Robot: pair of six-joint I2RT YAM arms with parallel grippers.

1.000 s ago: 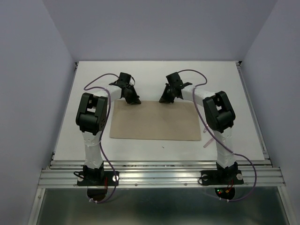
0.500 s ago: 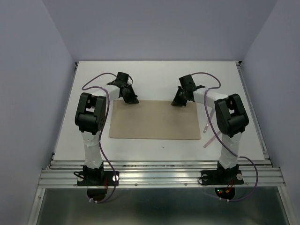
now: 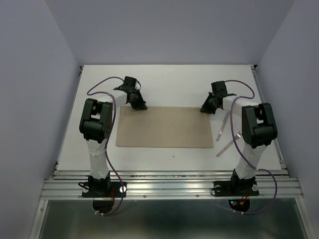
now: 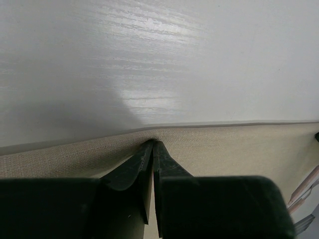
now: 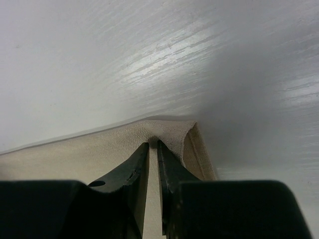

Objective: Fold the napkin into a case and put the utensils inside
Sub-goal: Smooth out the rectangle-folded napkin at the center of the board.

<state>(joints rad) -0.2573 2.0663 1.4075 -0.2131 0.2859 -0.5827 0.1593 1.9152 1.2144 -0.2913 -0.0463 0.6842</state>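
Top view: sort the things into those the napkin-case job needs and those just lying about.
Job: napkin, utensils beside it, left gripper, right gripper, both shut on its far edge.
Just there: table, metal rail at the near edge.

Napkin [image 3: 164, 127]: uniform beige-tan, with no print or pattern. A fine woven texture shows in the wrist views.
Surface [image 3: 169, 82]: white, with faint pale-grey grain streaks seen close up.
Utensils [image 3: 222, 127]: pale pinkish handles. The colour of the ends is silvery grey.
Left gripper [image 3: 141, 106] and right gripper [image 3: 204, 110]: matt black fingers.
Arms [image 3: 98, 157]: white links alternating with black joint housings.
Cables [image 3: 99, 82]: dull purple.
Walls [image 3: 164, 30]: plain pale lavender-grey.
Rail [image 3: 169, 186] at the near edge: bare silvery metal.
Indicator lights [image 3: 232, 202] at the right base: one red, one green.
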